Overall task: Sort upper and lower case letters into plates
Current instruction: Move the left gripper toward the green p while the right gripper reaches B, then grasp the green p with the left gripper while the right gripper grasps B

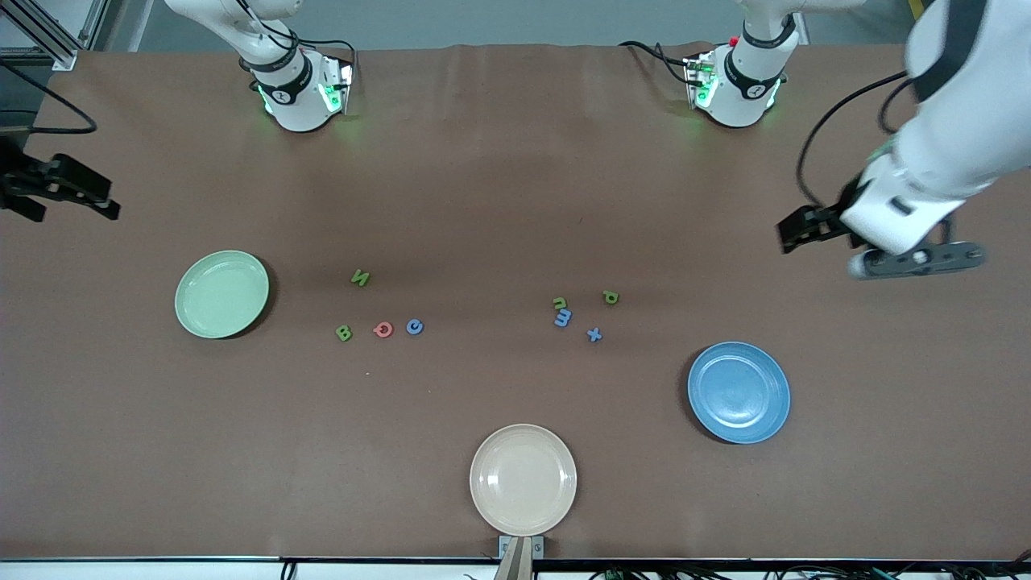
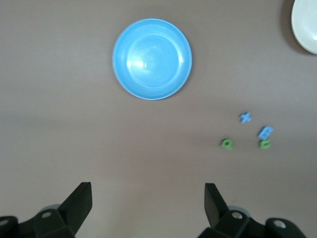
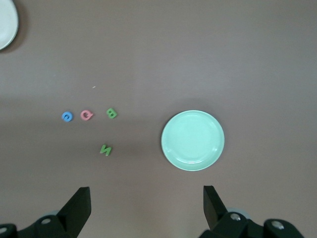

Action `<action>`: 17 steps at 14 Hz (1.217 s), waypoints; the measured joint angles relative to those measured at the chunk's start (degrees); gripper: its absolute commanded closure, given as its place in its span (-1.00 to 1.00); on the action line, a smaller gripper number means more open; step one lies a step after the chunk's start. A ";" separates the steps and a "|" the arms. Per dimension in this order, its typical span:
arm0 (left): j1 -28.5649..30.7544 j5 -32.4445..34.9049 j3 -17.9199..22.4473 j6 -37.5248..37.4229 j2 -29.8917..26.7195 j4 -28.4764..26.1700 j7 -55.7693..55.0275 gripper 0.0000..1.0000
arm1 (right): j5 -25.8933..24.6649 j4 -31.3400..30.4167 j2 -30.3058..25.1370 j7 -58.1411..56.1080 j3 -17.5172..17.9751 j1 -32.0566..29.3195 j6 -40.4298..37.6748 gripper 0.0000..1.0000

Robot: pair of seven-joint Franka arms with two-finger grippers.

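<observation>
The pale green plate lies toward the right arm's end, the blue plate toward the left arm's end; both are empty. Beside the green plate lie a green N, green B, red Q and blue C. Near the blue plate lie a green n, blue m, green p and blue x. My left gripper and right gripper are open and empty, held high over bare table at their own ends.
A cream-beige plate lies empty at the table edge nearest the front camera. The brown table spreads wide around the letters. Both arm bases stand along the edge farthest from the camera.
</observation>
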 measured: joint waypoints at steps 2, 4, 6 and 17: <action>-3.63 0.00 -0.33 2.80 1.91 -2.00 -9.09 -1.00 | -0.01 -0.07 1.65 0.73 0.12 3.27 0.04 -1.00; -6.73 0.00 -0.46 4.72 4.01 -4.15 -14.97 -1.00 | -0.01 -0.09 3.47 0.92 0.15 5.03 0.31 -1.00; -10.02 0.00 -0.50 9.24 6.14 -6.93 -21.24 -1.00 | -0.11 -0.15 5.21 0.90 0.15 6.95 0.06 -0.99; -18.66 0.00 -0.34 42.48 18.26 -25.17 -45.01 -0.45 | -0.25 -23.41 12.14 -6.76 0.18 13.33 29.98 -1.00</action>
